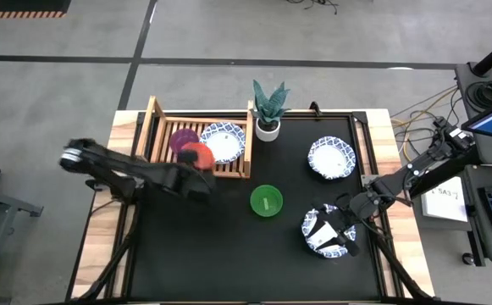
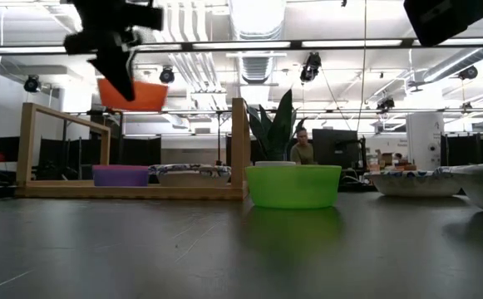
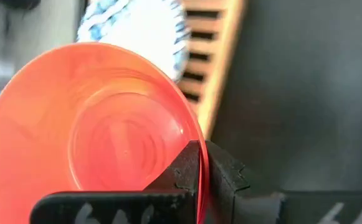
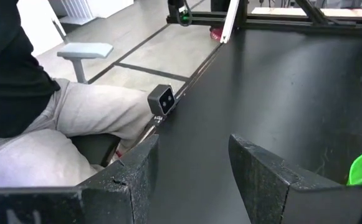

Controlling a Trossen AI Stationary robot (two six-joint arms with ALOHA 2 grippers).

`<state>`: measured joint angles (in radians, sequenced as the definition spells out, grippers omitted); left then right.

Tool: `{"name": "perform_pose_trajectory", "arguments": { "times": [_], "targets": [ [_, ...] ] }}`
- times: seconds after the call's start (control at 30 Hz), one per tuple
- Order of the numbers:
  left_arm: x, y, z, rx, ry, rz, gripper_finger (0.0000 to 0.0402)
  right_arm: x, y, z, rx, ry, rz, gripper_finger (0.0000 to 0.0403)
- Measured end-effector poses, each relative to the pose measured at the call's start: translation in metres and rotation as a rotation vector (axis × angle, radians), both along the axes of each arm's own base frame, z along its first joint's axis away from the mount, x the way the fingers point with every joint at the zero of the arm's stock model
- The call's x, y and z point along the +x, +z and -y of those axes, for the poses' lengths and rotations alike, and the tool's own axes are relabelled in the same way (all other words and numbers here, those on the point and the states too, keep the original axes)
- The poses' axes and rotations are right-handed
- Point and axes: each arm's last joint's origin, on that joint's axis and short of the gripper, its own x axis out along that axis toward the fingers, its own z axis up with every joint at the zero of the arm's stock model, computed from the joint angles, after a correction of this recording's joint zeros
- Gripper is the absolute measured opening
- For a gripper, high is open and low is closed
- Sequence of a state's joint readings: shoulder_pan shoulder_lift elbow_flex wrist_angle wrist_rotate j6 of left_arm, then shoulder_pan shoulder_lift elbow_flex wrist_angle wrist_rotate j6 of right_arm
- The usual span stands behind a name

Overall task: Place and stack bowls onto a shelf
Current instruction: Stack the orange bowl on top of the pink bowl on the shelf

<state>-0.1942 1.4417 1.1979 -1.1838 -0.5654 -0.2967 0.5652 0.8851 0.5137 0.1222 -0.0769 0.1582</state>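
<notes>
My left gripper [image 1: 196, 172] holds a red bowl [image 1: 196, 156] in the air over the near rail of the wooden shelf [image 1: 155, 127]. In the low view the red bowl [image 2: 133, 93] hangs well above the shelf [image 2: 29, 145]. A magenta bowl [image 1: 183, 138] and a white blue-rimmed bowl [image 1: 223, 144] sit side by side on the slats. The green bowl [image 1: 266, 201] stands on the black mat. My right gripper [image 1: 334, 230] is open above a white patterned bowl [image 1: 316, 229] near the table's right front and touches nothing. No blue bowl shows. My left gripper pinches the red bowl's rim [image 3: 196, 134] on the side facing the arm, one finger [image 3: 184, 168] inside the bowl and one [image 3: 224, 174] outside. The fingers come from the table's left, slanting down. The bowl is lifted clear, mouth up and about level.
Another white patterned bowl [image 1: 331, 158] sits on the mat's far right. A potted plant [image 1: 268, 110] stands just right of the shelf's far corner. A person sits at the table's near edge [image 4: 56, 124]. Bare mat [image 1: 229, 254] lies between the green bowl and the near edge.
</notes>
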Motion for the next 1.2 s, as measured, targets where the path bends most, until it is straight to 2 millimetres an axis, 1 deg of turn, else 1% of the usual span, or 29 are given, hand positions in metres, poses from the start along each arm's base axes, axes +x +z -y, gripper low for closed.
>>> {"name": "perform_pose_trajectory", "arguments": {
  "times": [0.1, 0.23, 0.33, 0.47, 0.6, 0.93, 1.2],
  "targets": [
    [-0.02, -0.004, -0.031, -0.002, 0.121, 0.062, 0.0, 0.0, -0.001, 0.0, 0.007, 0.0, 0.014, 0.0183],
    [-0.036, -0.02, -0.07, -0.014, 0.285, 0.135, 0.0, 0.0, -0.002, 0.0, 0.006, 0.0, 0.013, 0.0183],
    [-0.041, -0.033, -0.096, -0.062, 0.367, 0.174, 0.0, 0.0, -0.002, 0.0, 0.005, -0.001, 0.014, 0.0183],
    [-0.04, -0.044, -0.117, -0.124, 0.398, 0.204, 0.0, 0.0, -0.002, 0.0, 0.002, -0.002, 0.015, 0.0183],
    [-0.042, -0.051, -0.127, -0.122, 0.44, 0.176, 0.0, 0.0, -0.002, 0.0, 0.002, -0.004, 0.015, 0.0183],
    [-0.033, -0.06, -0.133, -0.122, 0.444, 0.173, 0.0, 0.0, -0.002, 0.0, -0.003, -0.002, 0.017, 0.0183],
    [-0.028, -0.075, -0.141, -0.121, 0.452, 0.102, 0.0, 0.0, -0.002, 0.0, -0.002, -0.002, 0.015, 0.0183]
  ]
}}
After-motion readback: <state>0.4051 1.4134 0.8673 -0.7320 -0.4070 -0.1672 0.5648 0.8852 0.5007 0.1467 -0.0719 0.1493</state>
